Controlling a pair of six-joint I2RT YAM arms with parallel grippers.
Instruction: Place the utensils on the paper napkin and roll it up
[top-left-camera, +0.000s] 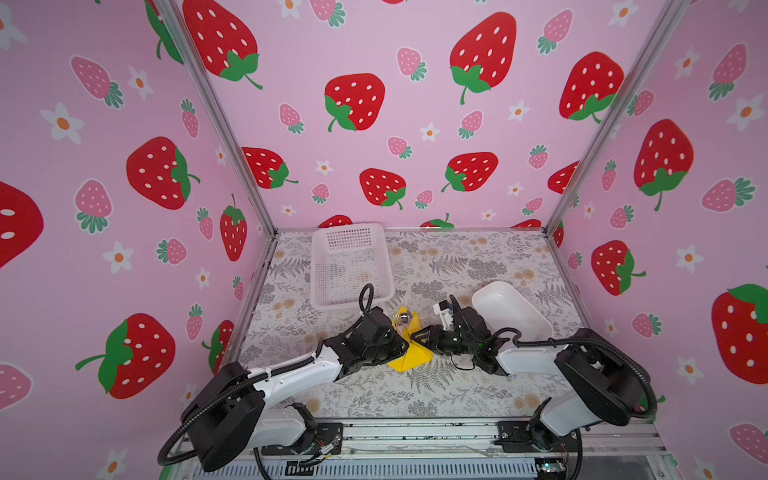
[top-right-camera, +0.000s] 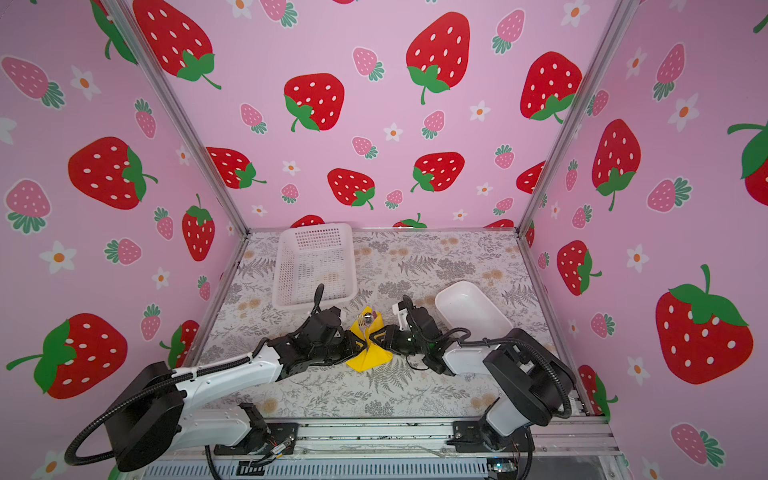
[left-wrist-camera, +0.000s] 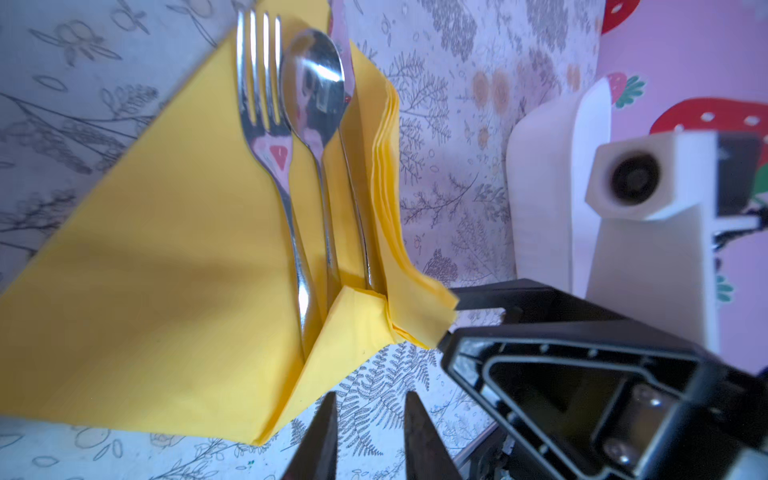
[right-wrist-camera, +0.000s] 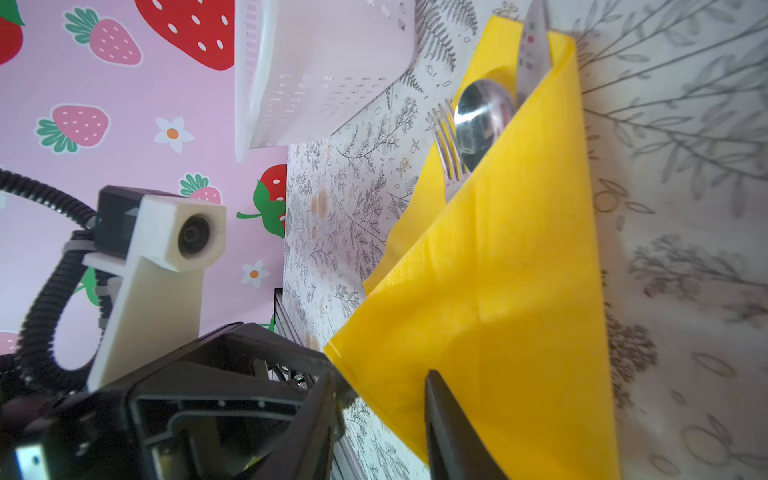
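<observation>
Beneath paper napkin folds the utensils half hide; left tool and right tool stand parted.

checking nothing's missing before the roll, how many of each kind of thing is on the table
fork: 1
spoon: 1
knife: 1
paper napkin: 1
basket: 1
tray: 1
total: 6
</observation>
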